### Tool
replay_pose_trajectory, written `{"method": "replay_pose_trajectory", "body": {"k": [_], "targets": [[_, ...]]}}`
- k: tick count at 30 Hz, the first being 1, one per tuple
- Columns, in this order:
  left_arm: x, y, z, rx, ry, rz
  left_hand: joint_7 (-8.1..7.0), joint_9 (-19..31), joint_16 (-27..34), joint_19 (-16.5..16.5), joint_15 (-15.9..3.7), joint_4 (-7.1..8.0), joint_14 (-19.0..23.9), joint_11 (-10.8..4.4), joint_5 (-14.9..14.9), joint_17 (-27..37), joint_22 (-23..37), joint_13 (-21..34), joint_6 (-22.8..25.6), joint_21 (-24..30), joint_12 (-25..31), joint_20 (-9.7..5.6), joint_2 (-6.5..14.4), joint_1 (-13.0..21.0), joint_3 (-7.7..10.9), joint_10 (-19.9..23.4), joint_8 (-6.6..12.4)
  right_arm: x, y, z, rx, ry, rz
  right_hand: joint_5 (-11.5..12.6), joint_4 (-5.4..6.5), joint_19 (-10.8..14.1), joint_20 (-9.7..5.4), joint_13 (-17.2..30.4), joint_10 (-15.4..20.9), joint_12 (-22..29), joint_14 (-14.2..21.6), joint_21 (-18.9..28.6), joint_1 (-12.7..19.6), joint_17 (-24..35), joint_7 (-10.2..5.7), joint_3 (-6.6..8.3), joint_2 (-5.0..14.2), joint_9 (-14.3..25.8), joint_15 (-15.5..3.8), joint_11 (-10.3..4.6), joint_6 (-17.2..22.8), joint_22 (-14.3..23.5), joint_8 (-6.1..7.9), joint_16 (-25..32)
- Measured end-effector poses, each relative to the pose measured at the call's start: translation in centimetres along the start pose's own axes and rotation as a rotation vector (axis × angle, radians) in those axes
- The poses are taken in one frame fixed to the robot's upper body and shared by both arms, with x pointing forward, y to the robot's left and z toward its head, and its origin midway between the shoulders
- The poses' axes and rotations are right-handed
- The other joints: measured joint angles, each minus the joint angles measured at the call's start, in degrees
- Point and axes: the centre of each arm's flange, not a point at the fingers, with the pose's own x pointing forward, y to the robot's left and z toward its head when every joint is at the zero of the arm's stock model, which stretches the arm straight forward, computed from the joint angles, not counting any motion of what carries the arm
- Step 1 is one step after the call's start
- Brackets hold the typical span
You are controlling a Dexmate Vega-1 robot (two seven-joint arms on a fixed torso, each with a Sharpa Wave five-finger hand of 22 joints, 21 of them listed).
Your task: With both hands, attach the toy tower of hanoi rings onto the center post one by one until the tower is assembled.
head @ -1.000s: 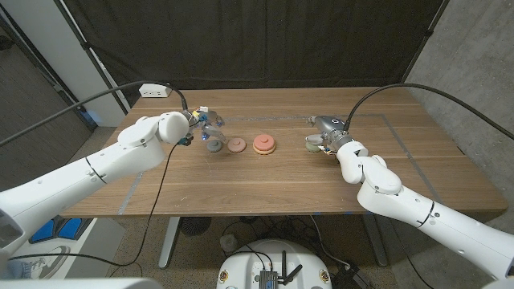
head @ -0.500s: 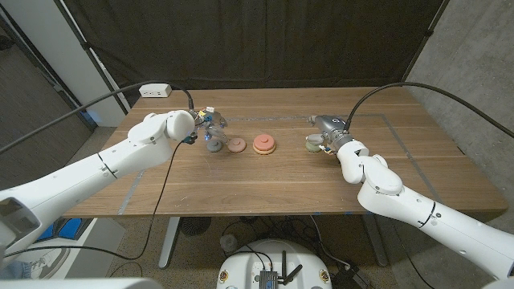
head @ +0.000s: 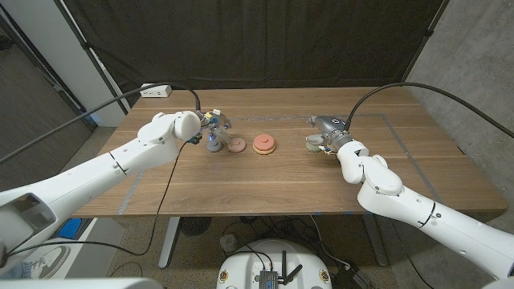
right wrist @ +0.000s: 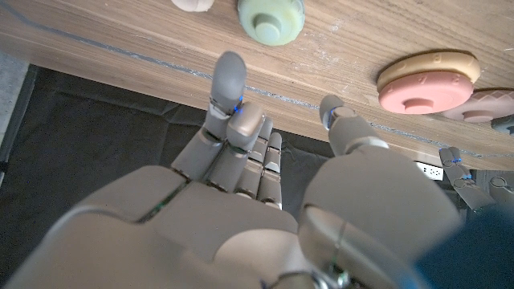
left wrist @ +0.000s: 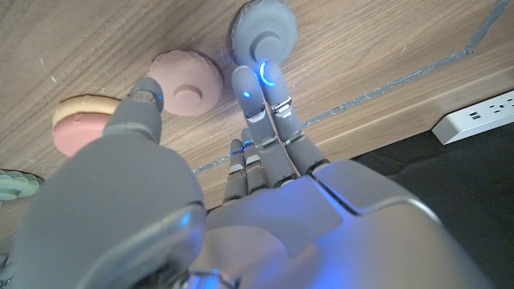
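The tower stack (head: 264, 144) stands mid-table, a coral ring on a yellow one (right wrist: 426, 80). To its left lie a brownish-pink ring (head: 236, 145) and a blue-grey ring (head: 214, 144). My left hand (head: 210, 124) hovers just behind the blue-grey ring (left wrist: 263, 28); its fingers (left wrist: 269, 76) reach out to the ring's edge, holding nothing. A pale green ring (head: 312, 144) lies right of the stack. My right hand (head: 328, 130) stands right beside the green ring (right wrist: 271, 18), fingers apart and empty.
A white power strip (head: 155, 90) lies at the table's far left corner. A pale ring (right wrist: 193, 3) lies close to the green one. Thin tape lines (head: 405, 144) mark the tabletop. A dark curtain hangs behind the table.
My left arm has moved a little to the right, bringing the hand closer over the blue-grey ring. The right hand and the rings have not moved.
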Motion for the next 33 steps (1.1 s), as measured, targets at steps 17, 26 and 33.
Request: {"method": "replay_pose_trajectory", "body": {"k": [17, 26, 33], "targets": [[1.4, -0.7, 1.1, 0.064, -0.017, -0.007, 0.1, -0.3, 0.4, 0.0, -0.02, 0.0, 0.0, -0.22, 0.0, -0.1, -0.5, -0.3, -0.7, 0.8, 0.4, 0.0, 0.0, 0.0, 0.01, -0.4, 0.25, 0.4, 0.1, -0.1, -0.001, 0.006, 0.003, 0.2, 0.0, 0.0, 0.0, 0.3, 0.2, -0.4, 0.0, 0.4, 0.0, 0.0, 0.08, 0.0, 0.0, 0.3, 0.0, 0.21, 0.5, -0.3, 0.0, 0.0], [2.6, -1.9, 1.8, 0.086, -0.025, -0.021, 0.09, -0.3, 0.4, 0.0, -0.3, 0.24, 0.3, -0.22, 0.0, -0.1, -0.8, -0.5, -0.7, 1.0, 0.5, 0.0, 0.0, 0.0, -0.23, -0.4, 0.26, 0.7, 0.1, -0.1, 0.004, 0.003, 0.008, 0.2, 0.0, 0.0, 0.0, 0.3, 0.5, -0.4, 0.0, 0.4, 0.0, 0.0, 0.08, 0.0, 0.0, 0.3, 0.0, -0.1, 0.5, -0.5, 0.0, 0.0], [3.0, -2.2, 2.0, 0.099, -0.03, -0.011, -0.04, -0.5, 0.4, 0.0, -0.3, 0.24, 0.3, -0.52, 0.0, -0.3, -0.9, -0.5, -0.2, 1.0, 0.6, 0.0, 0.0, 0.0, -0.23, -0.1, 0.69, 0.8, 0.0, -0.1, 0.004, 0.003, 0.007, 0.2, 0.0, 0.0, 0.0, 0.3, 0.6, -0.4, 0.0, 0.4, 0.0, 0.0, -0.13, 0.0, 0.0, 0.3, 0.0, 0.0, 0.7, -0.4, 0.0, 0.0]]}}
